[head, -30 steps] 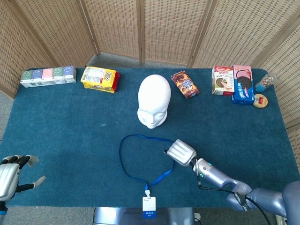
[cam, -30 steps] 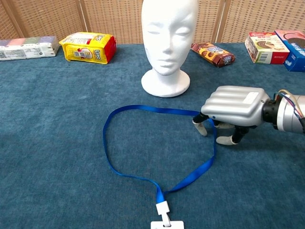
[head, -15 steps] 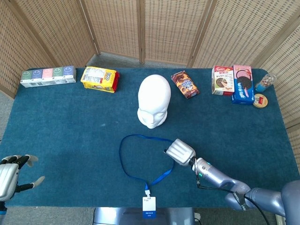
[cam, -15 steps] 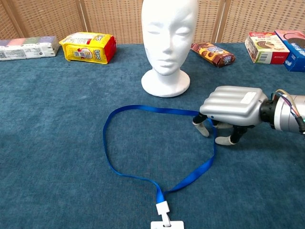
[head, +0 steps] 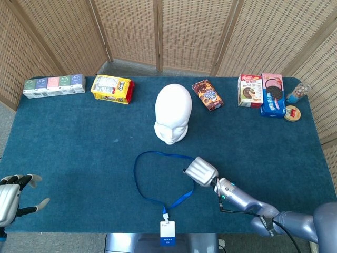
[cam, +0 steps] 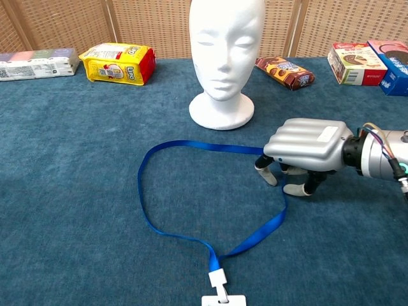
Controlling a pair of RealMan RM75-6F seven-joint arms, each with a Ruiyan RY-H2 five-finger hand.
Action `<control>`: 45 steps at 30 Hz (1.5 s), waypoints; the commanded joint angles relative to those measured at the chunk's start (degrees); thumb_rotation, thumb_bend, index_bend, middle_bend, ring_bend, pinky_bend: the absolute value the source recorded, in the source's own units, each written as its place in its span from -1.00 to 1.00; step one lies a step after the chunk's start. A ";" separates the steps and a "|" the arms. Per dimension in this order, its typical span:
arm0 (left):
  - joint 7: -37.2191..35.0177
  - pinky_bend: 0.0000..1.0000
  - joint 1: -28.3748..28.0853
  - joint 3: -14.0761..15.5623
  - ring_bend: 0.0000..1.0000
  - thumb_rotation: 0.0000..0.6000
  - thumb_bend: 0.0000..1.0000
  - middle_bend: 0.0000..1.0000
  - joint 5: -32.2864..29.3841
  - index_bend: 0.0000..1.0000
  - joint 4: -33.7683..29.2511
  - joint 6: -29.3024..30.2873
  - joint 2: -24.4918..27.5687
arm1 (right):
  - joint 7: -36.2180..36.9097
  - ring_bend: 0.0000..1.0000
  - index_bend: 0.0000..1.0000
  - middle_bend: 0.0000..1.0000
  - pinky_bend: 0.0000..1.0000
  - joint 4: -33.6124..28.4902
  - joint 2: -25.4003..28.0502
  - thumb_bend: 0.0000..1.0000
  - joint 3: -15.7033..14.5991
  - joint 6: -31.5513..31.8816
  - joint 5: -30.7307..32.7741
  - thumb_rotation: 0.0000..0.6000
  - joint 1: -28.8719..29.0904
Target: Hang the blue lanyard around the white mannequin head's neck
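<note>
The blue lanyard (cam: pixel 191 191) lies flat, not yet hung on the mannequin head (cam: pixel 224 51); right hand (cam: pixel 305 148) crouches over its strap, grasp unclear.

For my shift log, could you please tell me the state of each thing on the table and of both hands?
Blue lanyard: flat on the table in an open loop, not on the neck.
Badge: at the table's near edge.
White mannequin head: upright, neck bare.
Right hand: palm down over the loop's right side; grip unclear.
Left hand: open, holds nothing.
</note>
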 commanded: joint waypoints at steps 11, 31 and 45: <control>-0.42 -0.44 -0.02 -0.04 -0.27 0.55 -0.77 -0.03 0.15 -0.26 0.54 0.01 -0.40 | -0.37 1.00 0.15 0.96 1.00 -0.67 -0.02 -0.14 0.25 -0.25 1.01 1.00 0.06; 3.24 -0.44 -3.24 -0.74 -0.27 0.55 -0.77 -0.03 2.61 -0.26 0.24 -3.27 0.54 | 0.86 1.00 0.32 1.00 1.00 -1.45 -0.39 -0.13 0.97 0.93 2.29 1.00 -0.49; 7.60 -0.11 -12.04 -3.72 0.11 0.64 -0.76 0.20 8.37 -0.24 5.86 -10.46 -2.00 | 1.34 1.00 0.40 1.00 1.00 -2.54 0.07 -0.11 1.20 2.72 2.58 1.00 -1.44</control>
